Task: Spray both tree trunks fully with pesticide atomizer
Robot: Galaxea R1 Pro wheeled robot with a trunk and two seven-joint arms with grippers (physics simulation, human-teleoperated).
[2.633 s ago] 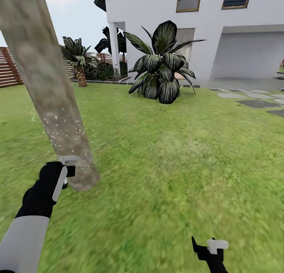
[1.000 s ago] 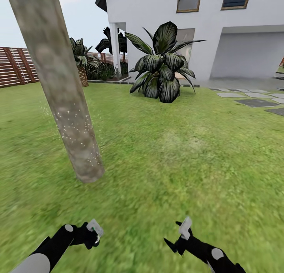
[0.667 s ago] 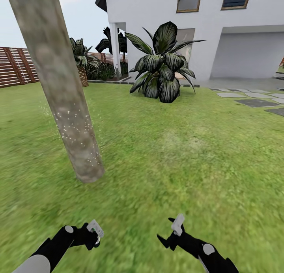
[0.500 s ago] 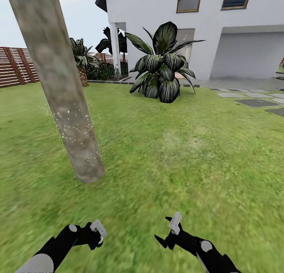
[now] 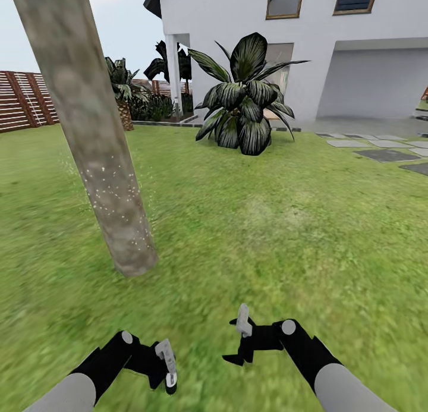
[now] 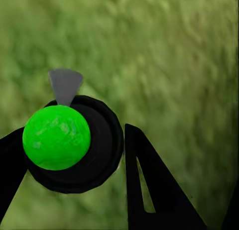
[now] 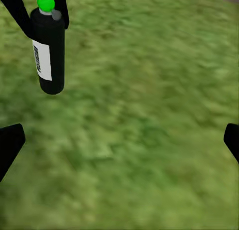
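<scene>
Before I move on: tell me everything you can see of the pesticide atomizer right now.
The black cylindrical pesticide atomizer carries a white label with dark vertical lettering and a glossy bright green round cap beside a small grey nozzle. It looks like smooth plastic. It is off the blurry green grass lawn, hanging with its body pointing down, held near the top between the black fingers of the left pincer. The right pincer is open and apart from it.
</scene>
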